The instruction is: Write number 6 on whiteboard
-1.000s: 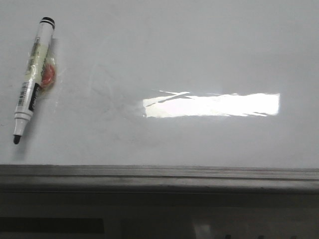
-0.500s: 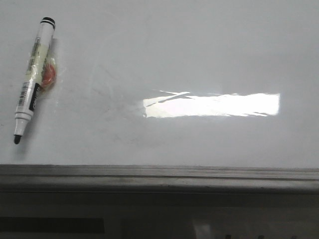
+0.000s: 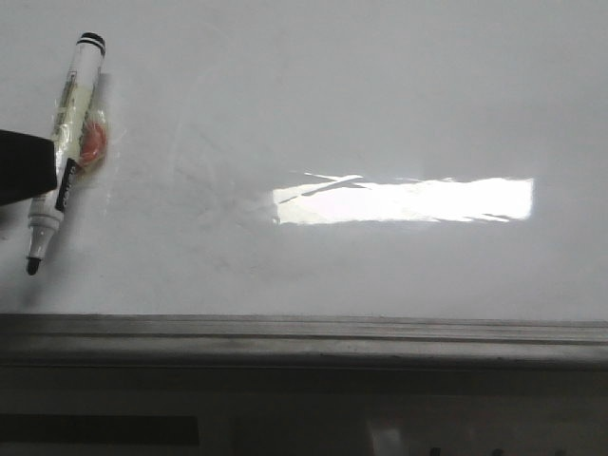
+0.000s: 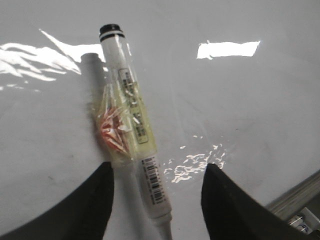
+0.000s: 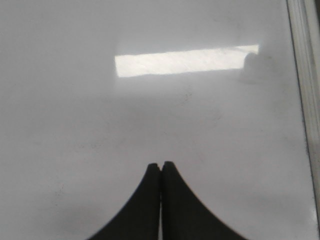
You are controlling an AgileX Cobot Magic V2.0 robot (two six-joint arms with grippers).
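Observation:
The whiteboard is glossy white-grey with faint smudges and glare; no number 6 shows on it. A white marker with a black tip and clear wrapping lies flat at its left; it also shows in the left wrist view. My left gripper is open, its fingers on either side of the marker's tip end, not touching it. One dark finger enters the front view at the left edge. My right gripper is shut and empty over the bare board.
A grey metal rail runs along the board's near edge; it shows in the right wrist view too. A bright glare patch lies mid-board.
My left gripper has come into the front view from the left edge, beside the marker. The marker has not moved.

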